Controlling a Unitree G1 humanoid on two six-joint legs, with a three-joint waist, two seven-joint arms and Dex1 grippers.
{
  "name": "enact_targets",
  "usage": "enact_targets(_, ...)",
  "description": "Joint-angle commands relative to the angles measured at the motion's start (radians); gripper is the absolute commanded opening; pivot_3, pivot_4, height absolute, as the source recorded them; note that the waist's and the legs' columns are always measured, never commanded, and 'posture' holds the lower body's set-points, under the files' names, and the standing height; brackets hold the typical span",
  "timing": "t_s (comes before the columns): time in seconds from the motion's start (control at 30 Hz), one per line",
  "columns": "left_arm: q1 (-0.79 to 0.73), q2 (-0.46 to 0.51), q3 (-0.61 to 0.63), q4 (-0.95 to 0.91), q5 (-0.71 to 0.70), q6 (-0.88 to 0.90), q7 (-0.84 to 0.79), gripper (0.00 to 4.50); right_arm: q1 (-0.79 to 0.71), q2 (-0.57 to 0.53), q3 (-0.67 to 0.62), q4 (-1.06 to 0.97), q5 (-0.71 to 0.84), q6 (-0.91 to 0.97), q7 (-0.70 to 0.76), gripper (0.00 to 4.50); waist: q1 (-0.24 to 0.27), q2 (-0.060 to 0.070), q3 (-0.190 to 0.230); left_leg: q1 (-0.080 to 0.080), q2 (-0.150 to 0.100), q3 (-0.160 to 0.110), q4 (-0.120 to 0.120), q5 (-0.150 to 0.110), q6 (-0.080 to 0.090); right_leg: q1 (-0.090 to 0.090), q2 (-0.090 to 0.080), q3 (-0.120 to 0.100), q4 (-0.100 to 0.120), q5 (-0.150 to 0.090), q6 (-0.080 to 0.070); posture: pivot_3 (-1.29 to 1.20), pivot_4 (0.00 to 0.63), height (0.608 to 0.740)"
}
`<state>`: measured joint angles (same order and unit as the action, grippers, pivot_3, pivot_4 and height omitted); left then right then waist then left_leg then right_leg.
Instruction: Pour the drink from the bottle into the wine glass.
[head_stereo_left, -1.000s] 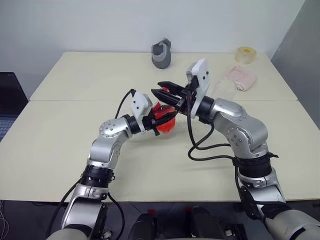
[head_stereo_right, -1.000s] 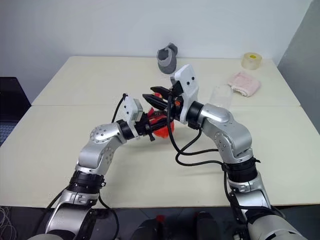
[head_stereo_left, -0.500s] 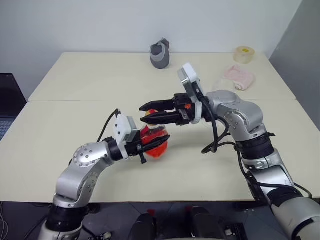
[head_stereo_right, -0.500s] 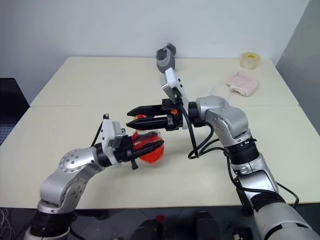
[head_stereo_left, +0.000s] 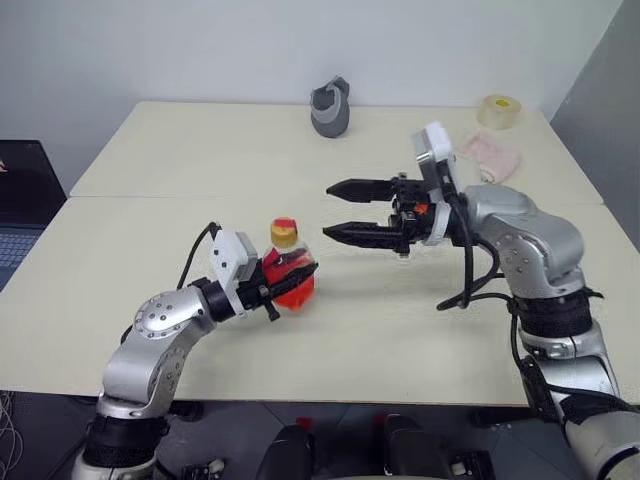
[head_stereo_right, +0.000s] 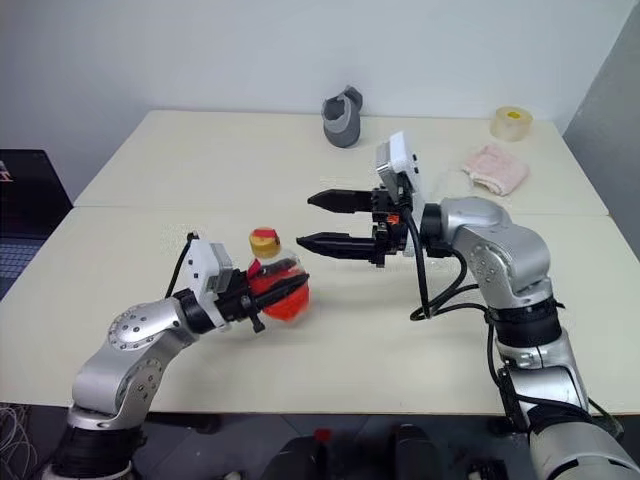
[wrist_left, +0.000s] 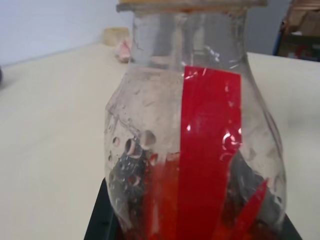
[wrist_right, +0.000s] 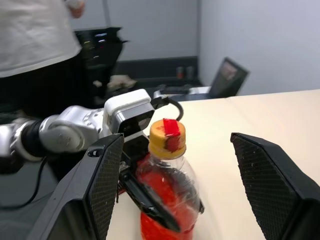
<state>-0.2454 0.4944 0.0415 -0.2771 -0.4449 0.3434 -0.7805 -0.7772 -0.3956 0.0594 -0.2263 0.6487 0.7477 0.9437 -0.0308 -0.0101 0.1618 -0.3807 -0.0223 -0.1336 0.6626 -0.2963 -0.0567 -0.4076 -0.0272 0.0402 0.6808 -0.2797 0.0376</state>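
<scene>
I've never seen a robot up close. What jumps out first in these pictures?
The small bottle of red drink stands out, gripped upright in the left claw above the near part of the cream table, its yellow-and-red cap still on. Just beyond it, the right claw hangs with its black fingers wide apart, pointing across towards the bottle.

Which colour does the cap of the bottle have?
The cap is yellow with a red strip across it, clearest in the right wrist view.
</scene>
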Motion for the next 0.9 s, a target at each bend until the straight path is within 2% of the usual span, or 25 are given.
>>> enact_targets(0.03,-0.103,-0.046,-0.023,0.071,0.035,-0.066,0.019,1.37,0.016,0.037,-0.012,-0.092,-0.014,0.006,-0.134,3.64,0.0,0.0,0.0,0.0,0.0,0.0,0.0,0.0,0.0,0.0,0.001,0.0,0.0,0.0,0.0,0.0,0.15,0.74)
enact_targets(0.2,-0.22,-0.113,-0.063,0.228,0.085,-0.145,0.004,1.37,0.002,0.108,0.059,-0.062,-0.169,-0.061,-0.314,3.64,-0.004,0.0,0.0,0.0,0.0,0.001,0.0,0.001,-0.002,0.0,0.002,0.001,0.0,0.0,0.0,0.0,0.15,0.74)
enact_targets(0.37,-0.27,-0.134,-0.076,0.311,0.102,-0.198,-0.03,1.37,-0.032,0.144,0.063,-0.007,-0.243,-0.117,-0.377,3.64,-0.004,0.0,0.0,-0.001,0.0,0.001,0.0,0.002,-0.003,-0.002,0.002,0.001,0.0,0.0,0.0,0.0,0.15,0.74)
enact_targets(0.9,-0.278,-0.144,-0.073,0.342,0.115,-0.228,-0.046,1.37,-0.044,0.178,0.095,-0.005,-0.246,-0.113,-0.332,3.64,-0.005,0.0,0.0,-0.001,0.0,0.001,0.0,0.002,-0.003,-0.001,0.002,0.001,0.0,0.0,0.0,0.0,0.15,0.74)
